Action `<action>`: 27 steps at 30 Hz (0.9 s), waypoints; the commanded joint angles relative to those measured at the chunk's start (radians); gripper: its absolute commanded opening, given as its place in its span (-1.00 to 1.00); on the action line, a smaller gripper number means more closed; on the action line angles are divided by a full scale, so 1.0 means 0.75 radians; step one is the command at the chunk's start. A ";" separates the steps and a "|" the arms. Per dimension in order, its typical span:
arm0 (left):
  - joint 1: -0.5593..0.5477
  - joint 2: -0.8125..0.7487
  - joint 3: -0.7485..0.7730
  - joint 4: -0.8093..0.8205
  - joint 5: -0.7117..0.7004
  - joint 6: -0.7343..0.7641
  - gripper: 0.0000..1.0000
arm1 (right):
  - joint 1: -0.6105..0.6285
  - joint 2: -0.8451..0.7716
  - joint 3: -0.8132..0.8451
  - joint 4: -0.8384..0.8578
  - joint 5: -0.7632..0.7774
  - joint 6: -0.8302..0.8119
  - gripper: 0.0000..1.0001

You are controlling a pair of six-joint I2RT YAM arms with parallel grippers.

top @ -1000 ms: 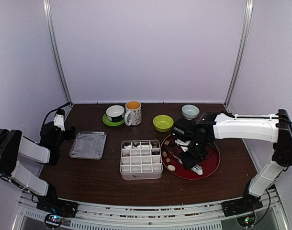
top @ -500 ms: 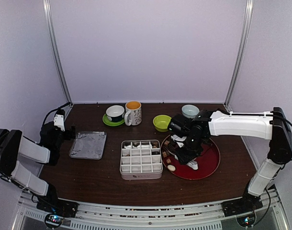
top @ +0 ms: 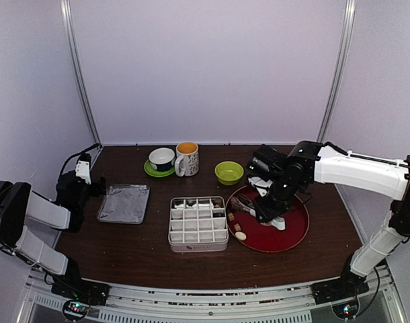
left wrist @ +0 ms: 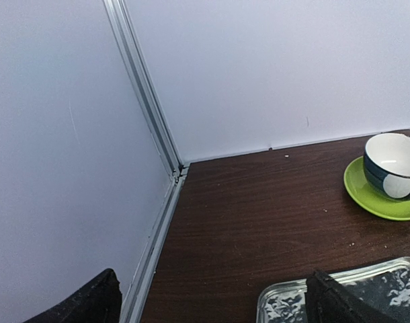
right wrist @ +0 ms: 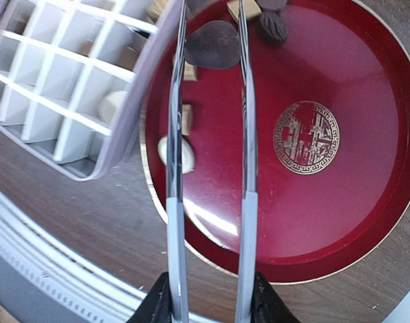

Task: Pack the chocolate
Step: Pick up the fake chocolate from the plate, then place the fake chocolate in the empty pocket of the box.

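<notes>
Metal tongs (right wrist: pixel 175 175) clenched at the handle end in the right gripper (right wrist: pixel 210 304), blades squeezed near parallel, tips out over the far-left part of the red plate (right wrist: pixel 339 202). Between the tips, a dark oval chocolate (right wrist: pixel 214 44). Looks pinched, though lying loose under the blades cannot be ruled out.

Against a second ago: right arm no longer low over the plate's near half. Now drawn up and back toward the far right, wrist above the plate's middle, tongs reaching left toward the divided white box (top: pixel 198 245). Left gripper (left wrist: pixel 212 299) parked as before at the table's far-left edge, fingers spread wide, nothing between them. Box and plate in the same spots, just beside each other.

Reads as a pick under way, not yet a placement. Box only partly filled: a few pieces in the far row, a cream one further in, most cells bare. Remaining chocolates (right wrist: pixel 180 153) along the plate's left rim, next to the box. Likely next: lift and carry left to a free cell.

Writing: none legible. Gold round emblem (right wrist: pixel 306 138) at the plate's centre, pattern only. Print on the mug (top: pixel 187 160) too small to read.
</notes>
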 commanded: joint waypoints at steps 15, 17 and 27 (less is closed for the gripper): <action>0.011 0.006 0.001 0.076 0.010 0.001 0.96 | 0.043 0.142 0.442 -0.136 -0.498 0.253 -0.42; 0.012 0.007 0.002 0.076 0.010 0.001 0.96 | 0.045 0.198 0.486 -0.191 -0.509 0.239 -0.42; 0.019 0.008 0.010 0.058 0.034 -0.005 0.96 | 0.050 0.386 0.632 -0.217 -0.505 0.284 -0.42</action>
